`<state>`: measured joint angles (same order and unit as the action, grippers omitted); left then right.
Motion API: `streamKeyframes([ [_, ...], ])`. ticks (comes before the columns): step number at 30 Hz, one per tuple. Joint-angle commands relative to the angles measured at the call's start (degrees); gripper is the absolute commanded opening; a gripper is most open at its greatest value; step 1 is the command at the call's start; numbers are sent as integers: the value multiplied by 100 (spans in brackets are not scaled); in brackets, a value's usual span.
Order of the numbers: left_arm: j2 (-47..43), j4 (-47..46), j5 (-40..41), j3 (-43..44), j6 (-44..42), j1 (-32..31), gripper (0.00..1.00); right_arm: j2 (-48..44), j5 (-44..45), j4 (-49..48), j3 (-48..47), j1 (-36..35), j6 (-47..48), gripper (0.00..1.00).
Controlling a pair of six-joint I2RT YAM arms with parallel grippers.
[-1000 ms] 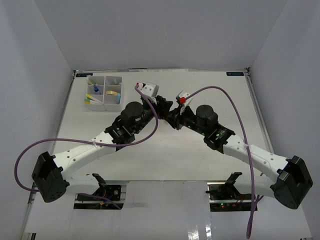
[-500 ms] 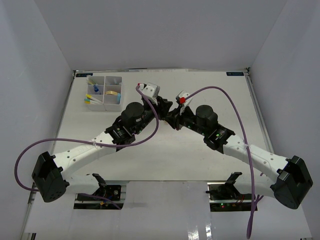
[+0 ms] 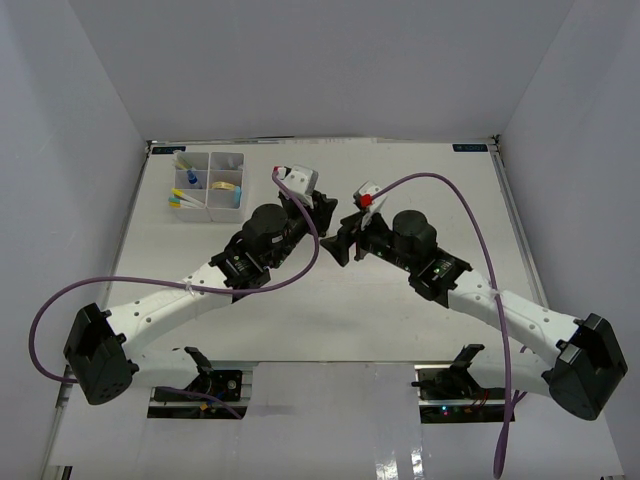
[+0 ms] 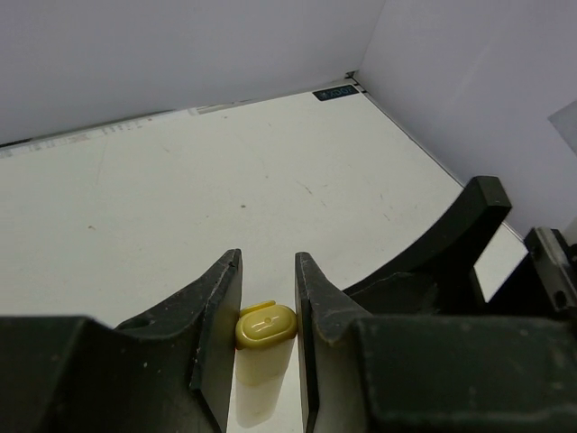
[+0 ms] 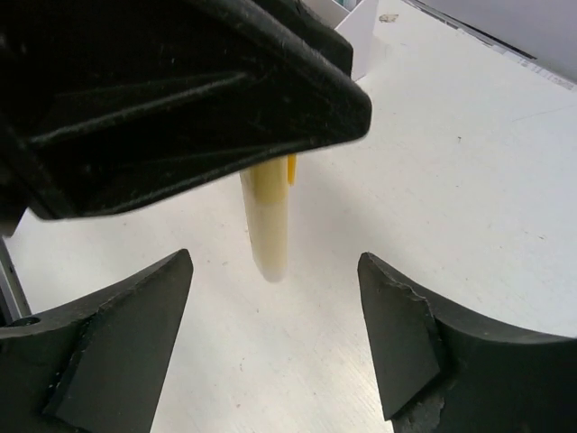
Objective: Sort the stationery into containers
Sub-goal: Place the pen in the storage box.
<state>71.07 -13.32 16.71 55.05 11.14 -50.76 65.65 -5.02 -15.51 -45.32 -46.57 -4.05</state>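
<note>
Right gripper had spread its jaws wide off the slim yellow plastic marker, which the left gripper held clamped, right of the white compartmented plastic tray.

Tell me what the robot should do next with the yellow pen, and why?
Probably pull the right gripper back. Its jaws stand open, clear of the yellow plastic pen, while the left gripper is shut on its end, ready to carry it to the white divided tray.
</note>
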Motion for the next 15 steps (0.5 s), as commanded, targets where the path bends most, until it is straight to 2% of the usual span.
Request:
streamKeyframes([
  [1,-58,-223,560,51,-435,5,1,-289,176,109,-30,-1,80,81],
  [5,-110,-513,851,-152,-718,259,1,-675,422,188,356,16,107,91],
  [7,-172,-671,843,-283,-727,619,1,-807,684,241,462,25,98,98],
  [8,-198,-715,817,-319,-709,759,0,-930,799,250,585,25,107,98],
  [9,-207,-803,712,-354,-683,1065,0,-992,853,259,638,16,107,92],
  [10,-242,-847,659,-415,-639,1234,0,-1106,897,285,691,16,115,90],
  [15,-172,-1277,553,-556,-797,2147,0,-1388,1327,320,1068,25,212,90],
])
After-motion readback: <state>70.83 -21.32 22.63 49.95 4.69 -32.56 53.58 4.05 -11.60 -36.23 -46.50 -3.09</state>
